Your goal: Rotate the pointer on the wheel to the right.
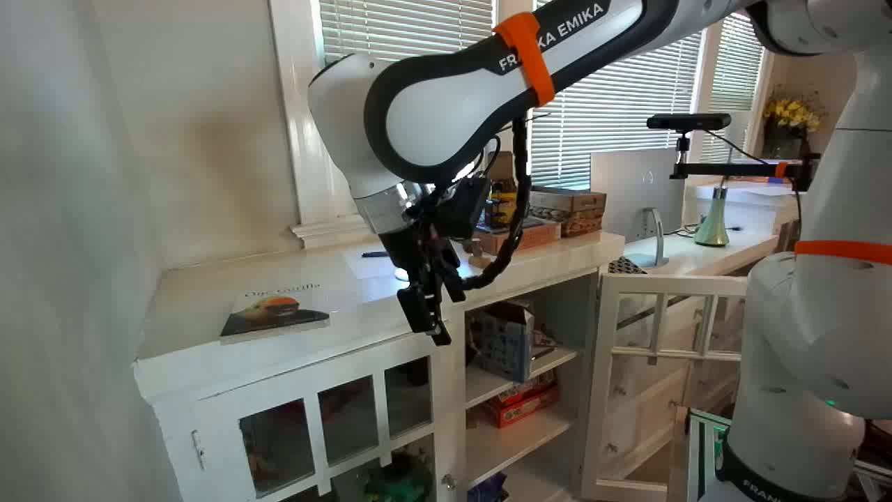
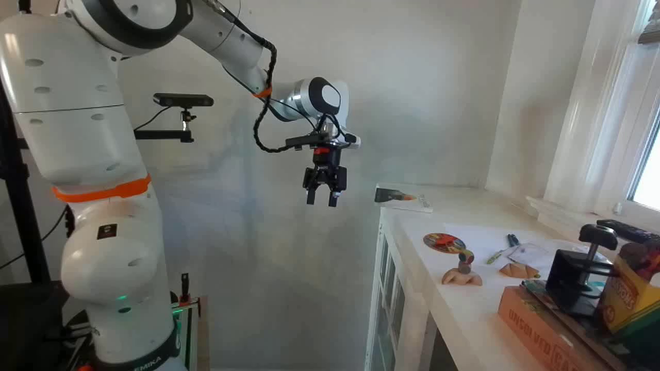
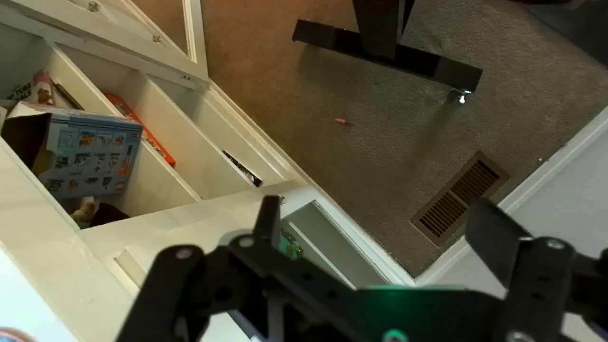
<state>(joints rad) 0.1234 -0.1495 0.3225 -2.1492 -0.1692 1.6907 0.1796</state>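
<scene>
In an exterior view, the wheel (image 2: 444, 242) lies flat on the counter (image 2: 474, 203), between three and four o'clock from your gripper (image 2: 322, 200) and well apart; your jaws stand wide, holding nothing. You can't make out the pointer at this size. Expect the wheel to be light, thin and stiff, prone to skating: rather than pinching its rim, you probably do best nudging the pointer's outer end lightly clockwise, since it may bend.

Mostly white arm (image 1: 446, 115), chunky black trim (image 1: 375, 118) with EMIKA lettering (image 1: 580, 24), bright orange bands (image 1: 532, 59) strapped round it – plus a fat black cable (image 1: 521, 202) looping above the black jaws.
</scene>
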